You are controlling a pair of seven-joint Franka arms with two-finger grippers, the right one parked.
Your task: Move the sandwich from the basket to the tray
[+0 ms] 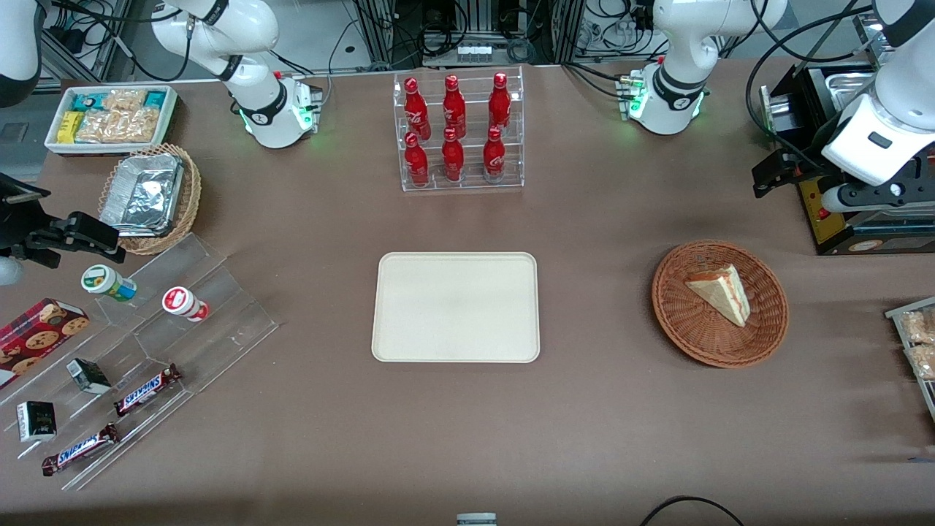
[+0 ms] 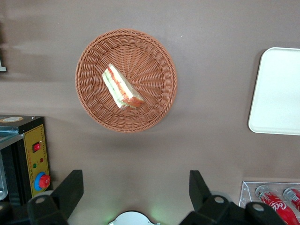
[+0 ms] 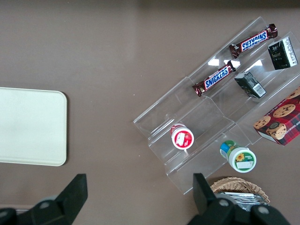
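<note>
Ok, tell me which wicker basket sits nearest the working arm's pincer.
The round reddish-brown wicker basket holding the triangular white-bread sandwich; the open pincer hovers near it. The lighter tan wicker basket holds foil containers at the parked arm's end.

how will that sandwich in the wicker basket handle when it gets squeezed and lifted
The sandwich looks like soft bread in layers, so it probably squashes or splays. Lying flat in the basket, it seems unlikely to roll. The open end effector hangs above the table, nearer the front camera than the basket.

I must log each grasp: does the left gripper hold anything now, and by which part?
Nothing is held. The gripper is open and raised above the table, nearer the front camera than the basket; the sandwich lies in the basket untouched.
</note>
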